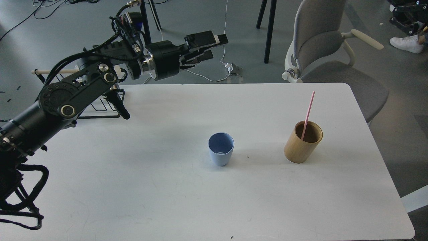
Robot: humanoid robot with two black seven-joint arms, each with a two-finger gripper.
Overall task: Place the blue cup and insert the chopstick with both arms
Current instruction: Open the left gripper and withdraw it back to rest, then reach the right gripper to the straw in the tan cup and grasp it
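Note:
The blue cup stands upright and alone on the white table, near its middle. The pink chopstick leans inside the tan bamboo holder to the cup's right. My left gripper is raised high above the table's far edge, far up and left of the cup. Its fingers are spread and hold nothing. My right arm is partly in view at the top right corner.
A black wire rack sits at the table's far left, mostly hidden behind my left arm. A grey office chair stands behind the table's far right corner. Cables and table legs are on the floor beyond.

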